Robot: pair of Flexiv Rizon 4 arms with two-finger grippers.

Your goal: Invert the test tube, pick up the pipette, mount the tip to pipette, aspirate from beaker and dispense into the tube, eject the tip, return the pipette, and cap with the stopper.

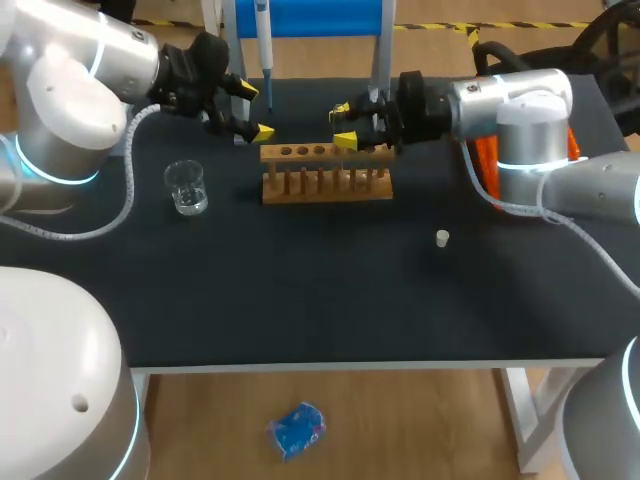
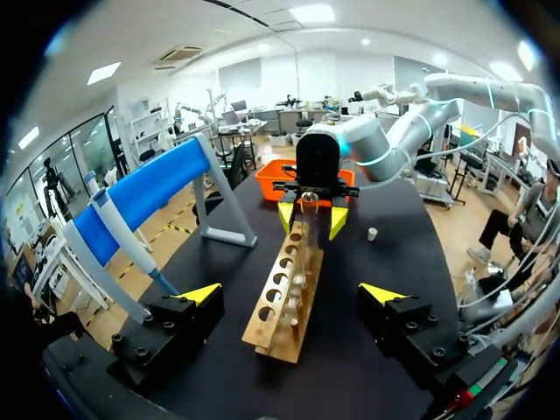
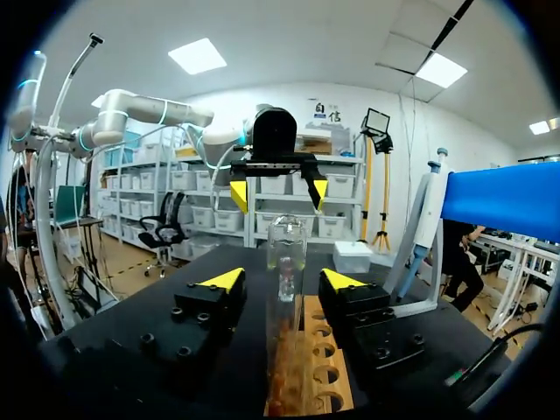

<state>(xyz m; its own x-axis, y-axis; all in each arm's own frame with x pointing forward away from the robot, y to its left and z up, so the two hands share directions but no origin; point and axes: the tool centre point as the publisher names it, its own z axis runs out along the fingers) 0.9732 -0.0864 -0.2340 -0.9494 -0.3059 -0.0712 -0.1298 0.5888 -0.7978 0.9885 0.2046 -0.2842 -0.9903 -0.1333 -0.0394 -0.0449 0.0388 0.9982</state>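
Test tube point(image 3: 286, 249) upright near rack's point(image 1: 325, 185) middle, between right hand's point(image 1: 343, 125) spread fingers, neither touching; left hand point(image 1: 255, 111), also open, hangs farther off.

The worktop point(image 1: 330, 300) is plain black. The left claw point(image 1: 255, 111) and the right claw point(image 1: 343, 124) are black with bright yellow tips. Between them the rack point(image 1: 326, 182) is pale brown wood; the tube point(image 3: 285, 254) is clear glass, the stopper point(image 1: 442, 238) white.

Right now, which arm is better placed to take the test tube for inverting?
Right. The test tube stands between the open fingers of the right gripper; the left gripper is at one end of the rack.
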